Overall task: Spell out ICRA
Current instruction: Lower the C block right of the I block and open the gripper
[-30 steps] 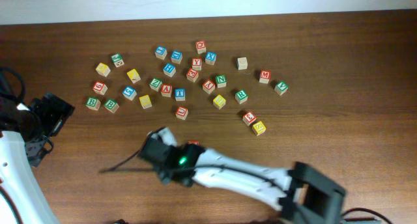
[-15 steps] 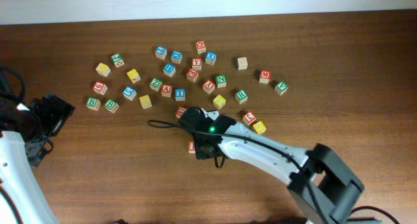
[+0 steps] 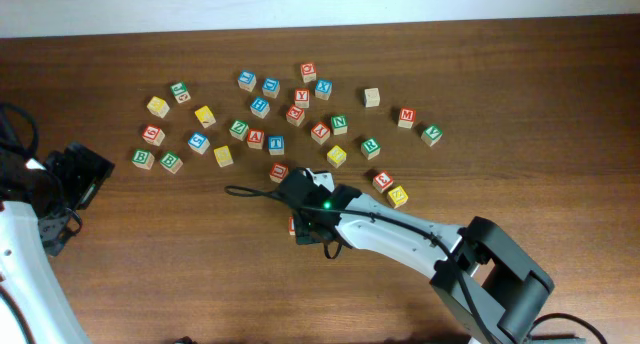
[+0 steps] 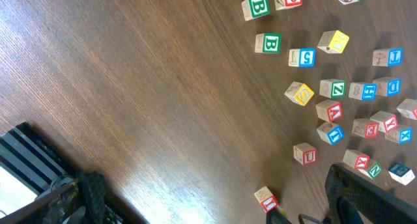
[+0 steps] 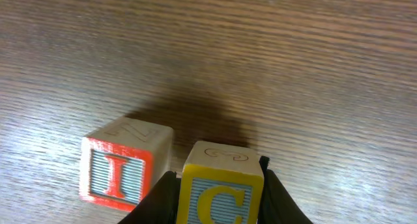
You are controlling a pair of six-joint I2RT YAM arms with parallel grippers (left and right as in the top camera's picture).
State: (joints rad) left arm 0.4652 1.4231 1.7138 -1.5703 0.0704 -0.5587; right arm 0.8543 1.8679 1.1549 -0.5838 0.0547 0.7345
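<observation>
In the right wrist view my right gripper (image 5: 220,199) is shut on the yellow C block (image 5: 221,188), held just above the table. The red I block (image 5: 120,170) lies close to its left, apart from it. From overhead the right gripper (image 3: 312,222) covers the C, and only an edge of the I (image 3: 293,225) shows. The green R (image 3: 370,145) and the red A (image 3: 256,139) lie among the scattered blocks. My left gripper (image 3: 97,177) rests open at the table's left side, far from the blocks. The left wrist view also shows the I (image 4: 266,198).
Several other letter blocks lie scattered across the back middle of the table, such as a yellow one (image 3: 337,155) and a red U (image 3: 279,171) just behind the right gripper. A black cable (image 3: 245,192) loops left of the right wrist.
The right arm swung from the front left up to the right with the C block, then settled slightly back beside the I block. The left arm has not moved.
</observation>
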